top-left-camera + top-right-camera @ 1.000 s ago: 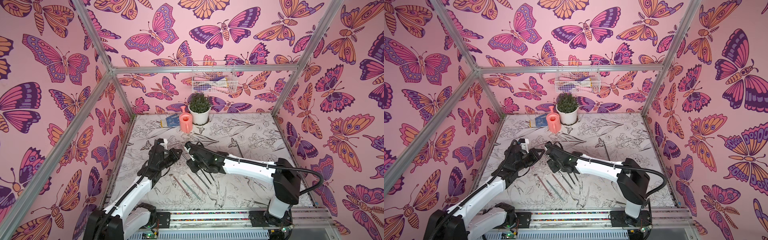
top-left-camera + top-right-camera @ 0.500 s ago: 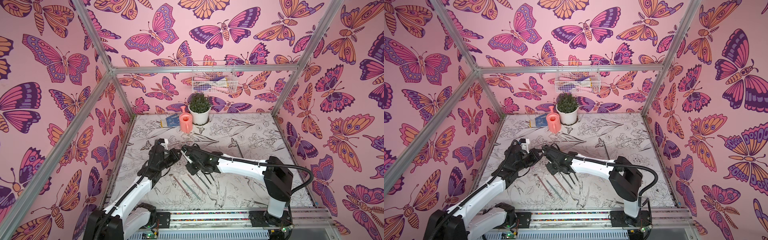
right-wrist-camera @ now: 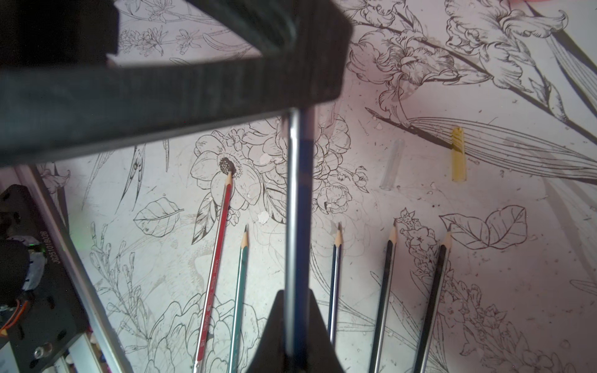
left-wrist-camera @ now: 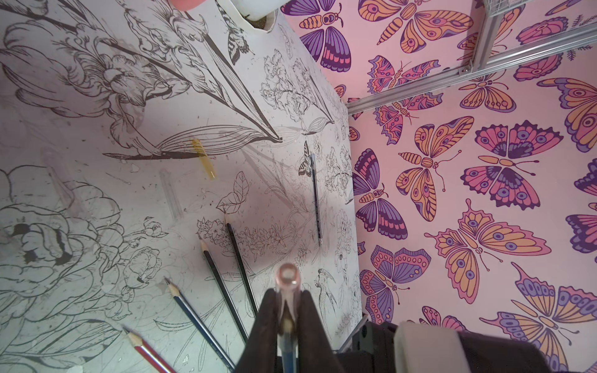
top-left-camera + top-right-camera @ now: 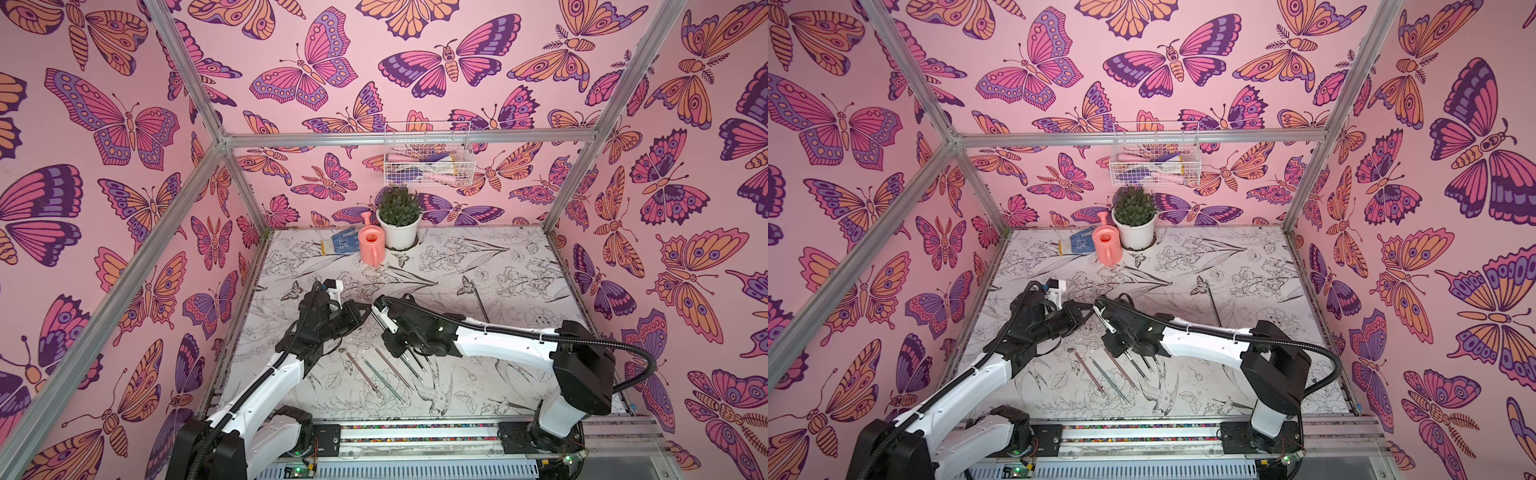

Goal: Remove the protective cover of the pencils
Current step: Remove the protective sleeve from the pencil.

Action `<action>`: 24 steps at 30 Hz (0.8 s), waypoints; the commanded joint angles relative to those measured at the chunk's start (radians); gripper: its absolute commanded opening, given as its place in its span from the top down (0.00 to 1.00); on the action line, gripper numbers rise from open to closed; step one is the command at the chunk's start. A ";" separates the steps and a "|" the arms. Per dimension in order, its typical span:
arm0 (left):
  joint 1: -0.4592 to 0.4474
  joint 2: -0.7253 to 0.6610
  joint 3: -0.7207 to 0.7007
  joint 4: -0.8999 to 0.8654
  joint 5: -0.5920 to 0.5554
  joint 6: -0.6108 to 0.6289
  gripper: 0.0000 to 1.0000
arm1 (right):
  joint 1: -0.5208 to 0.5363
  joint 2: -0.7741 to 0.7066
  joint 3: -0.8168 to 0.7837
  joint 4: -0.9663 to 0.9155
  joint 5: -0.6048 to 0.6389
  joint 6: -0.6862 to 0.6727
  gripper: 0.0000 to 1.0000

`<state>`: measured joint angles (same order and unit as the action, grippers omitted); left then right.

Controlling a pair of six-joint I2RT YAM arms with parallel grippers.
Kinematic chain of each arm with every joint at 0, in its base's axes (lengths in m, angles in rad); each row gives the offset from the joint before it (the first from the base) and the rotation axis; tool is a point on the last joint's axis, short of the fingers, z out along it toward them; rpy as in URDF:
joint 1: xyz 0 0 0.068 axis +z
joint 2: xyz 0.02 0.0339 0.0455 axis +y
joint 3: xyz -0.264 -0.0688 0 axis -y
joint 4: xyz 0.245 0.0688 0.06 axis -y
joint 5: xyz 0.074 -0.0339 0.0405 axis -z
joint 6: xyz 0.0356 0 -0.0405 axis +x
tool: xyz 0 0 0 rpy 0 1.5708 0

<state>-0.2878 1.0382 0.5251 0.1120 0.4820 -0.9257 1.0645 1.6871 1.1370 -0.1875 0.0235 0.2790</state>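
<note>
A dark blue pencil (image 3: 298, 210) hangs in the air between both grippers. My left gripper (image 4: 287, 295) is shut on the clear protective cover (image 4: 287, 279) over its tip. The right gripper (image 3: 297, 295) is shut on the shaft. In both top views the two grippers meet tip to tip, left gripper (image 5: 366, 308) and right gripper (image 5: 384, 326), above the table's middle. Several bare pencils (image 3: 334, 284) lie in a row beneath, red (image 3: 214, 274), teal (image 3: 239, 290) and black (image 3: 382, 297). One more pencil (image 5: 482, 305) lies apart on the right.
A yellow cover (image 3: 458, 155) and a clear cover (image 3: 391, 164) lie loose on the mat beyond the row. At the back stand a pink watering can (image 5: 371, 245), a potted plant (image 5: 400, 220) and a glove (image 5: 340, 245). A wire basket (image 5: 426, 162) hangs on the wall.
The right gripper has stayed beside the left gripper and shut on the pencil's shaft. The left gripper has stayed in place, shut on the cover.
</note>
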 commanded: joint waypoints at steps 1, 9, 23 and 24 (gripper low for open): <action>0.064 0.006 0.001 0.008 -0.179 0.019 0.90 | 0.026 -0.055 -0.058 -0.070 -0.096 -0.043 1.00; 0.095 -0.043 -0.029 -0.028 -0.252 0.012 0.91 | 0.039 -0.081 -0.124 -0.036 -0.131 -0.009 1.00; 0.189 -0.114 -0.040 -0.101 -0.276 -0.108 0.92 | 0.135 -0.058 -0.108 0.026 -0.182 0.007 1.00; 0.195 -0.119 -0.023 -0.129 -0.276 -0.117 0.92 | 0.136 -0.054 -0.103 0.028 -0.179 0.009 1.00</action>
<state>-0.1856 0.9169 0.4740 -0.0307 0.5510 -1.0233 1.1198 1.6440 1.0321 -0.0109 -0.0151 0.3183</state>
